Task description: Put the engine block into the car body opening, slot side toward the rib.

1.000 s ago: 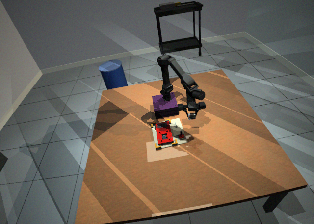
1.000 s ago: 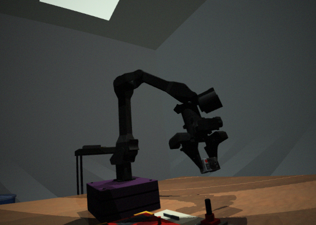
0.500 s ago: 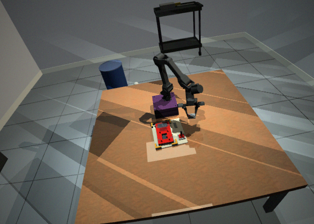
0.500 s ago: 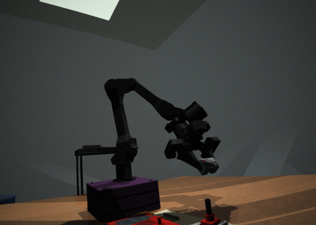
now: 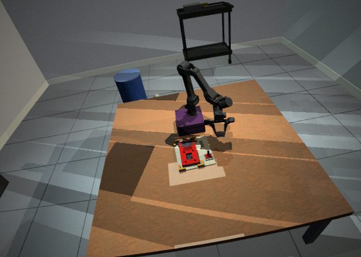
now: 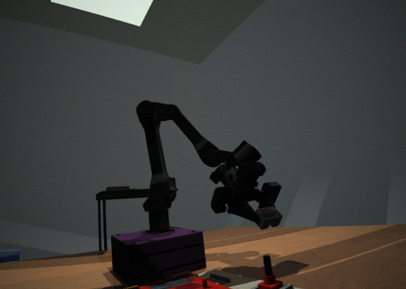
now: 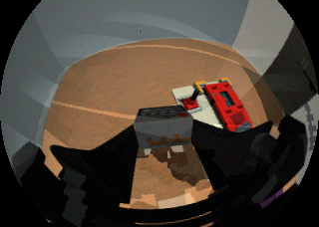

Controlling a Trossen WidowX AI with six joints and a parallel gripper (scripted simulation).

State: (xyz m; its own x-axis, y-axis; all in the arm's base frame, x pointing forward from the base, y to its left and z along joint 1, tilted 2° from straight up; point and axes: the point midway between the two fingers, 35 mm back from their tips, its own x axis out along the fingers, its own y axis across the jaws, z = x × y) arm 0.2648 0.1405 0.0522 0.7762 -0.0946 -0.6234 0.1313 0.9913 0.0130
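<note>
My gripper [image 5: 220, 131] [image 6: 268, 213] [image 7: 162, 123] is shut on the grey engine block [image 5: 220, 133] [image 6: 271, 217] [image 7: 161, 129], which has a dark ribbed face and a small red mark. The gripper and block are tilted, held in the air above the table and off to one side of the car body. The red car body [image 5: 184, 160] [image 6: 183, 284] [image 7: 231, 115] lies on the pale base plate [image 5: 212, 162] [image 7: 178, 94]. Its dark opening [image 5: 189, 156] [image 7: 227, 99] shows no block in it. I cannot tell the slot side or the rib.
A red holder with an upright black stick [image 5: 208, 155] [image 6: 268, 269] [image 7: 191, 104] stands on the plate beside the car body. The purple arm base [image 5: 189, 120] [image 6: 177, 246] is behind the plate. A blue bin [image 5: 131, 87] and a black cart [image 5: 208, 50] stand beyond the table.
</note>
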